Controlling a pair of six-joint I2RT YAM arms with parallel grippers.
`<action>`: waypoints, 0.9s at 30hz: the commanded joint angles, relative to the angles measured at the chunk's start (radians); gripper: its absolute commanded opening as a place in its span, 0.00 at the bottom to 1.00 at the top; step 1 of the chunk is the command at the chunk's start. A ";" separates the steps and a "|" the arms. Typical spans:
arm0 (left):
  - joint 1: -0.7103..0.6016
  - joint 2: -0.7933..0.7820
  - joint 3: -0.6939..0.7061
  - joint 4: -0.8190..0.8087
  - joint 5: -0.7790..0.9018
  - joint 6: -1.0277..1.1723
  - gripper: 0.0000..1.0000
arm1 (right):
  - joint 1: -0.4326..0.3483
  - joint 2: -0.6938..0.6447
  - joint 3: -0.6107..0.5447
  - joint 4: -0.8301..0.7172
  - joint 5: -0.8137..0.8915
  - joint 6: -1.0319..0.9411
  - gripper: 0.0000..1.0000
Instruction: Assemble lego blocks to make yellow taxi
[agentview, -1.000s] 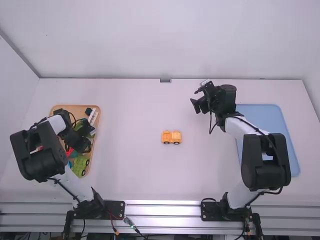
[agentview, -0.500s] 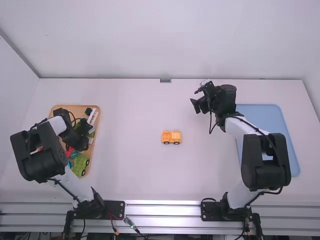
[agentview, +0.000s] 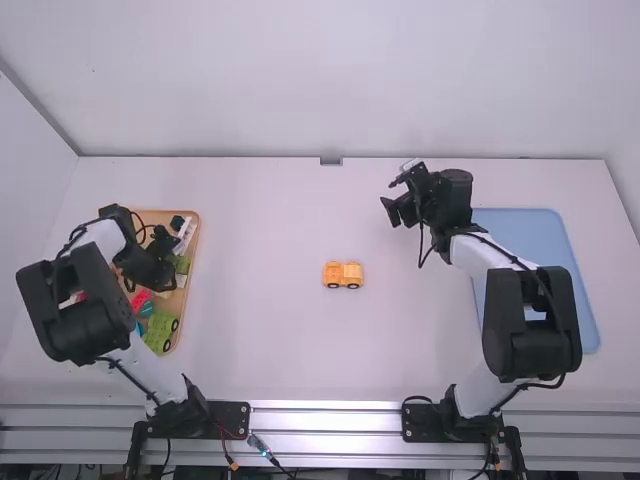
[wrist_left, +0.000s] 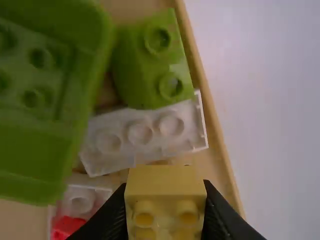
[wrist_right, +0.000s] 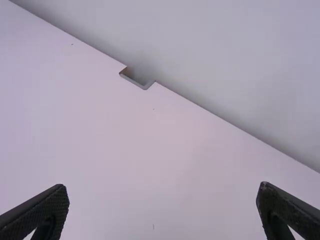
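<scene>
Currently, a yellow studded block (wrist_left: 165, 185) is gripped between the fingers of the left gripper (wrist_left: 166, 202), over the wooden tray (agentview: 198, 228) near its right edge. Whether the block is fully clear of the tray floor cannot be told. A white brick (wrist_left: 142, 131) and a green two-stud block (wrist_left: 157, 60) are located beside it, and a large green piece (wrist_left: 27, 160) lies farther into the tray. The partly built yellow-orange taxi (agentview: 343, 275) is positioned about midway between the left and right edges of the bench (agentview: 270, 340). The right gripper (wrist_right: 163, 187) is held wide and empty, toward the far edge, left of the blue tray (agentview: 545, 230).

Caution: if the block is carried sideways too low, the white brick may be struck or the tray rim caught, and the grip may be twisted. If the block is gripped askew, its underside may be misaligned with the taxi's studs. If pressure is applied off-centre, the taxi may be rolled away on its wheels; bracing is advised.
</scene>
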 joint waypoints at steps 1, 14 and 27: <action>-0.039 0.000 0.016 0.000 0.026 -0.006 0.03 | -0.001 0.000 0.005 -0.002 -0.002 0.006 0.99; -0.383 -0.021 0.018 0.062 0.005 0.031 0.02 | -0.001 0.000 0.005 -0.028 -0.002 0.002 0.99; -0.762 -0.010 0.018 0.135 0.015 0.192 0.02 | -0.001 0.000 0.004 -0.101 -0.002 0.002 0.99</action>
